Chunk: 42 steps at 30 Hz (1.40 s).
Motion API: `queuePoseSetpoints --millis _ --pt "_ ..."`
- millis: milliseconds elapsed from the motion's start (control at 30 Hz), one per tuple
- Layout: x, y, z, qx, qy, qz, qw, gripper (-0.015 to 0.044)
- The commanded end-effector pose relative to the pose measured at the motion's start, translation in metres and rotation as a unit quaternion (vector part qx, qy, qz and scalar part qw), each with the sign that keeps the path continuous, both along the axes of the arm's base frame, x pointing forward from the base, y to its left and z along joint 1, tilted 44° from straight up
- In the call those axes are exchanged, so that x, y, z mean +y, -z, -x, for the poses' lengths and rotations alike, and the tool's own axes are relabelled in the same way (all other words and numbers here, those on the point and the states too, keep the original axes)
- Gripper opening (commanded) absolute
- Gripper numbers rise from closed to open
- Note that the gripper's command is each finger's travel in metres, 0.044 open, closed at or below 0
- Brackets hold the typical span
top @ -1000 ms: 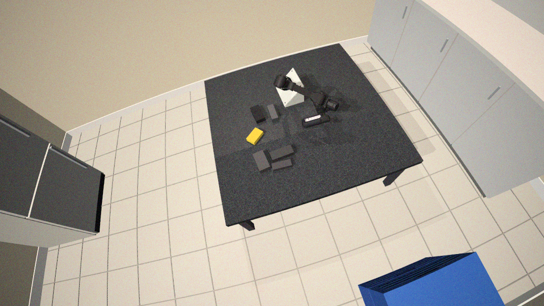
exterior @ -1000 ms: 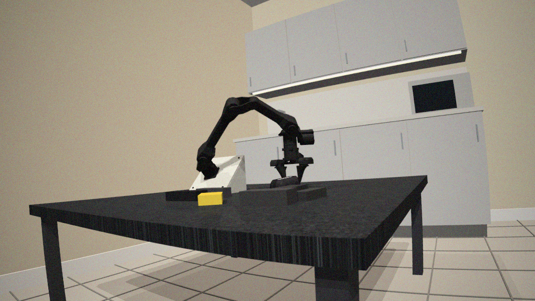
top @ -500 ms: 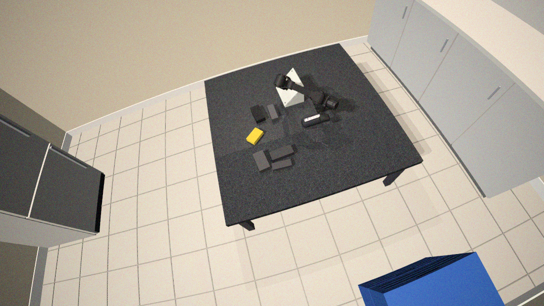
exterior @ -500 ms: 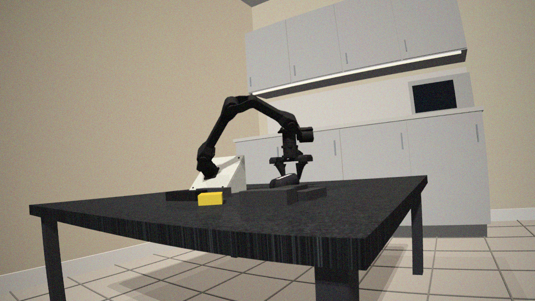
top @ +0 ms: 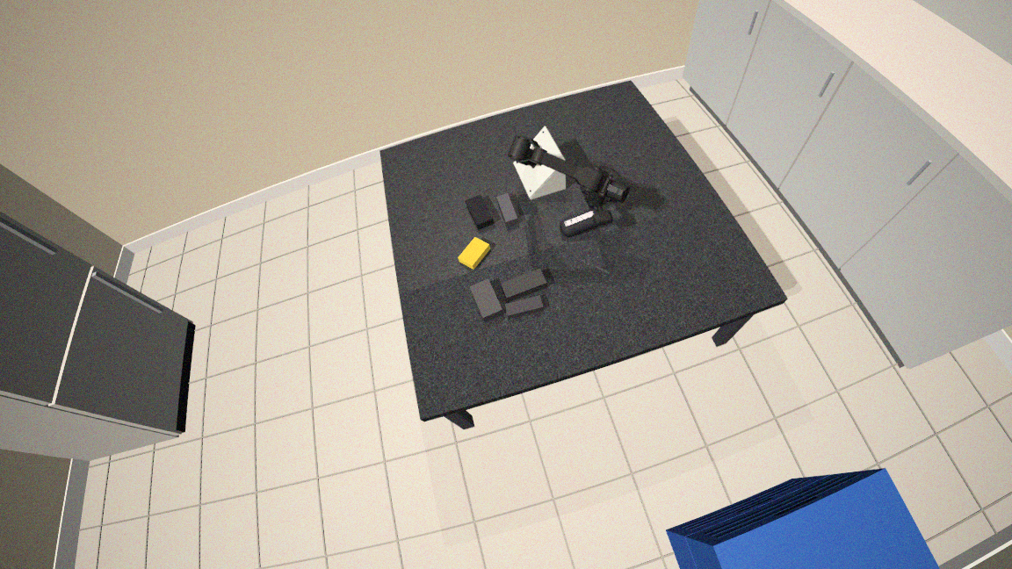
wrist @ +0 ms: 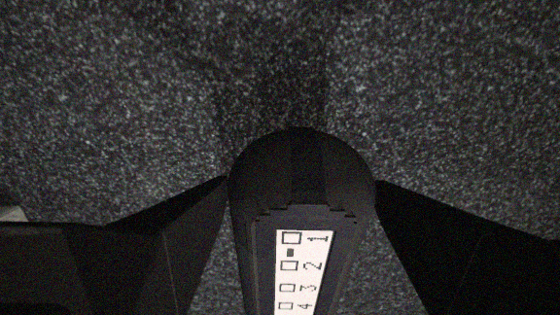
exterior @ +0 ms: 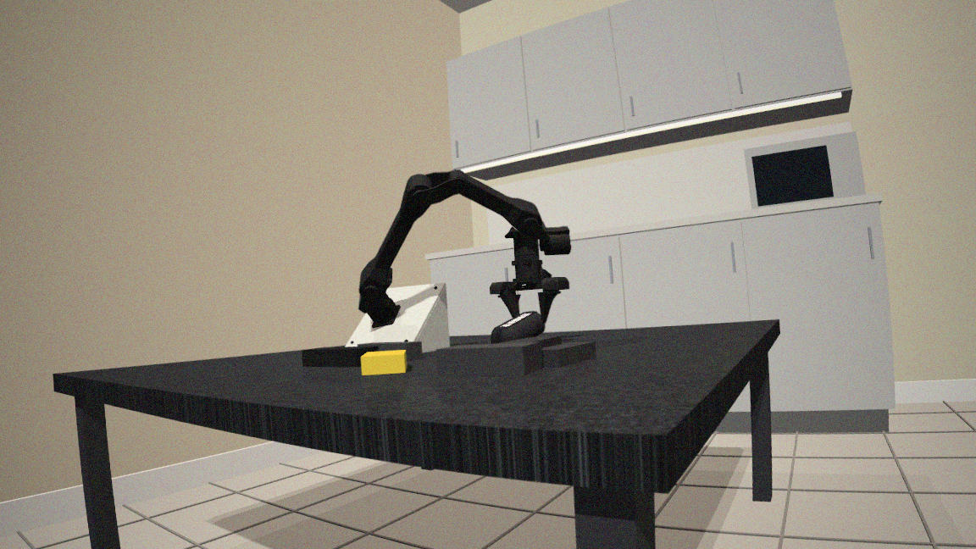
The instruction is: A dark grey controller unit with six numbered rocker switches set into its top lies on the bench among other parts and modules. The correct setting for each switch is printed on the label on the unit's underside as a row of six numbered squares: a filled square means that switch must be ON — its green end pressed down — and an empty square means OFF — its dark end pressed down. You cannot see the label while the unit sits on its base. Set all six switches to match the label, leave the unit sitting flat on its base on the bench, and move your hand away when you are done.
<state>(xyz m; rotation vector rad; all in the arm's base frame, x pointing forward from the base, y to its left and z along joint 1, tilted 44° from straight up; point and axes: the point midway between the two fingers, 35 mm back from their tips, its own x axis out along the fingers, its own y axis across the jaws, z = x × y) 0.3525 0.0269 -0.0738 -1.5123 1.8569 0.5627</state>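
The dark controller unit (top: 586, 227) (exterior: 503, 334) (wrist: 301, 165) is turned underside up and tilted, its gripped end higher. My gripper (exterior: 529, 319) (wrist: 300, 187) is shut on that rounded end, one finger on each side. Whether the low end touches the bench (top: 637, 318) is not clear. The white label (top: 578, 219) (exterior: 516, 319) (wrist: 303, 272) faces up. In the wrist view, squares 1, 2, 3 and 4 are empty outlines, with a small filled mark between 1 and 2. Squares 5 and 6 are out of that view. The rocker switches are hidden underneath.
A white wedge stand (top: 538, 182) (exterior: 409, 319) is beside the arm's base. A yellow block (top: 473, 252) (exterior: 383, 362), a black block (top: 480, 211) and a grey block (top: 507, 207) lie to the left. Several dark blocks (top: 486, 298) (top: 524, 284) (top: 524, 305) lie nearer the front.
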Motion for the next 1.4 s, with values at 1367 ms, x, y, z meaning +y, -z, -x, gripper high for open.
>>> queuePoseSetpoints --millis 1367 --pt "0.007 -0.041 0.000 -0.007 0.000 0.000 1.000 0.0336"
